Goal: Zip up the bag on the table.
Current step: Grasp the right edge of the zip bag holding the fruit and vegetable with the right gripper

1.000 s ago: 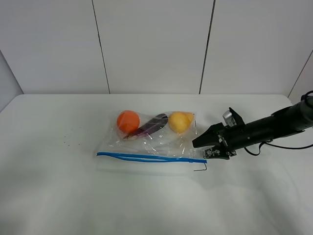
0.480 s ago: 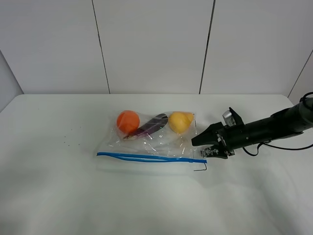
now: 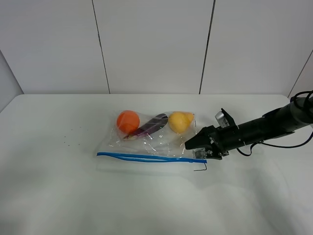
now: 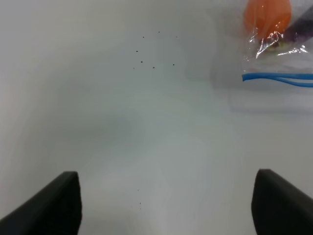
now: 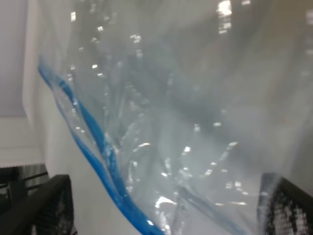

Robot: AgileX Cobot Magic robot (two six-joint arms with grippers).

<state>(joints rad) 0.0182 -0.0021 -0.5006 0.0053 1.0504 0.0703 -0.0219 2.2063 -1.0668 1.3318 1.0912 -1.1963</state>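
Note:
The bag [image 3: 151, 142] lies flat on the table [image 3: 58, 186], clear and crinkly, with an orange, a purple and a yellow piece of produce inside. Its blue zipper strip [image 3: 146, 157] runs along the near edge. My right gripper [image 3: 192, 146] is open at the bag's right end, just above the zipper's end. In the right wrist view the plastic and the blue strip [image 5: 93, 142] fill the space between the fingers [image 5: 46, 205]. My left gripper [image 4: 166, 200] is open and empty over bare table, left of the bag [image 4: 276, 54]; the exterior view does not show it.
A small black bent mark [image 3: 200, 168] lies on the table just in front of the bag's right corner. Tiny dark specks [image 3: 68, 142] dot the table's left part. A white panelled wall [image 3: 151, 44] stands behind the table's far edge.
My right gripper has moved left, from just off the bag's right edge to over its right end. The bag has not moved.

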